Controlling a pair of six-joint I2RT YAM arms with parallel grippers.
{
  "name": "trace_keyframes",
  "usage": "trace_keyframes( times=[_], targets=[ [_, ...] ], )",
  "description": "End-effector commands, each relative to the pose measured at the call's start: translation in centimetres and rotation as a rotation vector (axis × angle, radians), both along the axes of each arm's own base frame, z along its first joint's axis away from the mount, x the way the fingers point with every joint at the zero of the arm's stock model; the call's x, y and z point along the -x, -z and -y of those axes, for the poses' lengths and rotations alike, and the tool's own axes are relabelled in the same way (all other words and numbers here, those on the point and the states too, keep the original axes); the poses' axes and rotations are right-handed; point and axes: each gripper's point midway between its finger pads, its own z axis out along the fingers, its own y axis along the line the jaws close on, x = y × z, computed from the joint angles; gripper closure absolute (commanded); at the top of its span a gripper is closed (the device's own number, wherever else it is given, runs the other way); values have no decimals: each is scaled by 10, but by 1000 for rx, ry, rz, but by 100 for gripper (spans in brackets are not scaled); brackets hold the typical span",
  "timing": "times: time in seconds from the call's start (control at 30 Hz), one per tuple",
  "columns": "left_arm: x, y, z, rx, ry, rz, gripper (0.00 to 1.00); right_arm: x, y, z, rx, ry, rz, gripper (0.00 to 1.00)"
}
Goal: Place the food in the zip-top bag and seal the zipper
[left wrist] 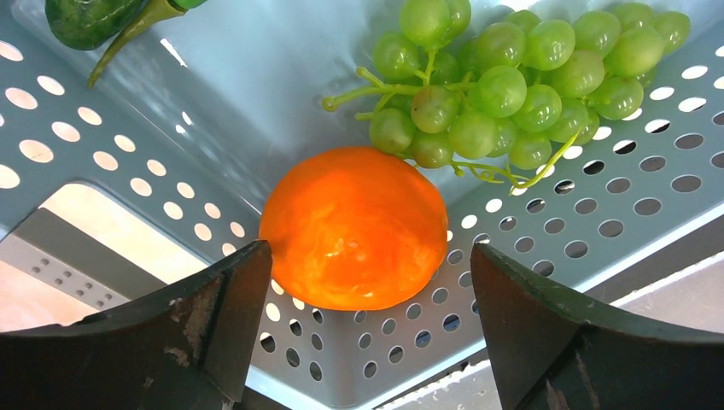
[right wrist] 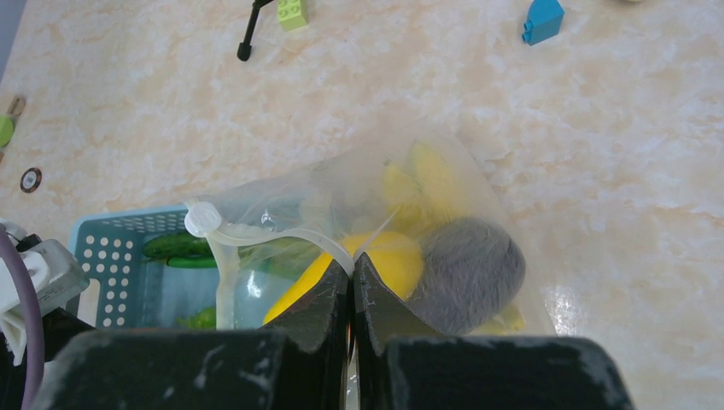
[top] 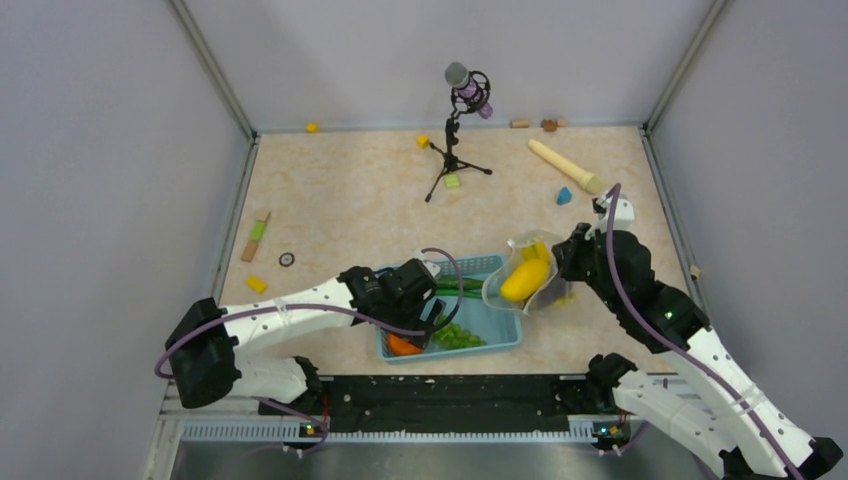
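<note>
My left gripper (left wrist: 367, 282) is open inside the light blue basket (top: 500, 335), its fingers either side of the orange (left wrist: 354, 226) without touching it. Green grapes (left wrist: 504, 81) lie just behind the orange, and the green cucumber (left wrist: 85, 19) along the back edge. My right gripper (right wrist: 352, 269) is shut on the whitish zipper strip (right wrist: 273, 232) of the clear zip-top bag (right wrist: 444, 196), holding its mouth up at the basket's right end (top: 525, 275). Inside the bag are the yellow banana (top: 525, 280), a yellow oval fruit (right wrist: 394, 256) and a round dark grey item.
A microphone on a black tripod (top: 455, 150) stands behind the basket. A long beige wooden cylinder (top: 565, 165), a blue block (top: 564, 195), green block (top: 452, 181) and yellow blocks (top: 257, 284) lie scattered on the table. Grey walls enclose the table.
</note>
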Motion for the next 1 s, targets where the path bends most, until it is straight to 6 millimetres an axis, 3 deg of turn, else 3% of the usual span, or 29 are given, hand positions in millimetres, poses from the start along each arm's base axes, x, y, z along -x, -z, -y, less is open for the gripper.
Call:
trace_keyframes(
  times=[0.0, 0.33, 0.53, 0.97],
  targets=[
    [-3, -11, 9, 39, 27, 13, 10, -6, -13, -1, -22, 6, 49, 100],
    [5, 10, 11, -27, 62, -72, 20, -6, -13, -3, -25, -2, 48, 100],
    [1, 12, 19, -9, 75, -64, 21, -6, -13, -2, -25, 0, 50, 100],
    [5, 25, 35, 23, 144, -112, 16, -6, -13, -1, -21, 6, 51, 100]
  ],
)
